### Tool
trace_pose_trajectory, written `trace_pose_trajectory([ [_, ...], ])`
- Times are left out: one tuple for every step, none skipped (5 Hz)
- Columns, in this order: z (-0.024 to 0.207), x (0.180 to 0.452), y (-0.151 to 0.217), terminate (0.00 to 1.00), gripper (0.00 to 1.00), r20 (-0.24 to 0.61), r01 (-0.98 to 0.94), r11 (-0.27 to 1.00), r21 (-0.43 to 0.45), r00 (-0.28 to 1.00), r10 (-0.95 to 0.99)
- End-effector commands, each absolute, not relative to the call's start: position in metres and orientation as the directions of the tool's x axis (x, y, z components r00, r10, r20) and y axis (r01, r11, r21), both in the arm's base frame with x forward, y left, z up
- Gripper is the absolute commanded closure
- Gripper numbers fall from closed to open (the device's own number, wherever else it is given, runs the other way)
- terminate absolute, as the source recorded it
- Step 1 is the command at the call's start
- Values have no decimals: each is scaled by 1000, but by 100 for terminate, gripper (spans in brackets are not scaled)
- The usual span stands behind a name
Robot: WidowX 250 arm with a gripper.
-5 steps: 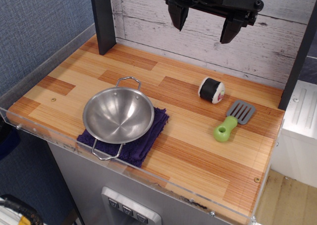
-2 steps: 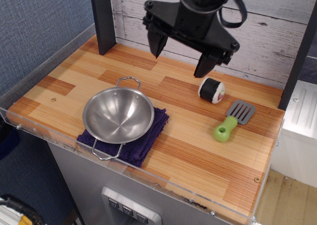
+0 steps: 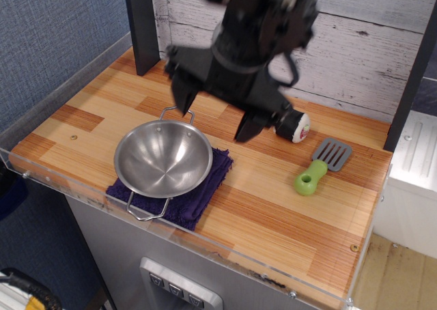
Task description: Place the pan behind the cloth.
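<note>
Pan (image 3: 163,158) on purple cloth (image 3: 205,187), gripper (image 3: 216,113) above, jaws apart, no readable writing

The pan (image 3: 163,158) sits on the cloth (image 3: 194,195), at the front left of the table (image 3: 273,214). The cloth shows from under the pan on the right and at the front. One pan handle (image 3: 176,110) points toward the back, the other handle (image 3: 145,211) toward the front, reaching past the cloth's front edge.

The gripper (image 3: 215,118) hangs above the table just behind and to the right of the pan, jaws spread, one fingertip (image 3: 183,102) near the back handle.

A roll (image 3: 295,125) lies to the right of the gripper, partly behind it. A spatula (image 3: 321,165) lies in front of and right of the roll, apart from it. A post (image 3: 142,26) stands at the back left.
</note>
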State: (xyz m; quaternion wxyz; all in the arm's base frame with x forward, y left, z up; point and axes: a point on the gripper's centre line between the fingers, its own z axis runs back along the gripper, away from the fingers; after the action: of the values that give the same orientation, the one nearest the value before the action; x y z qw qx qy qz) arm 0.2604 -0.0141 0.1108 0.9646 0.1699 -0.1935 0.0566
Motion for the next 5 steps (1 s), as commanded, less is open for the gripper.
trace_pose_trajectory([
  [85,251,-8,0,0,433,-219,910,351,900,49],
  [73,252,-10,0,0,427,-223,916,334,902,64],
  [61,255,-14,0,0,413,-213,919,331,909,61],
  [57,257,-12,0,0,409,-216,913,346,910,60],
  [49,258,-9,0,0,382,-207,911,356,922,60],
])
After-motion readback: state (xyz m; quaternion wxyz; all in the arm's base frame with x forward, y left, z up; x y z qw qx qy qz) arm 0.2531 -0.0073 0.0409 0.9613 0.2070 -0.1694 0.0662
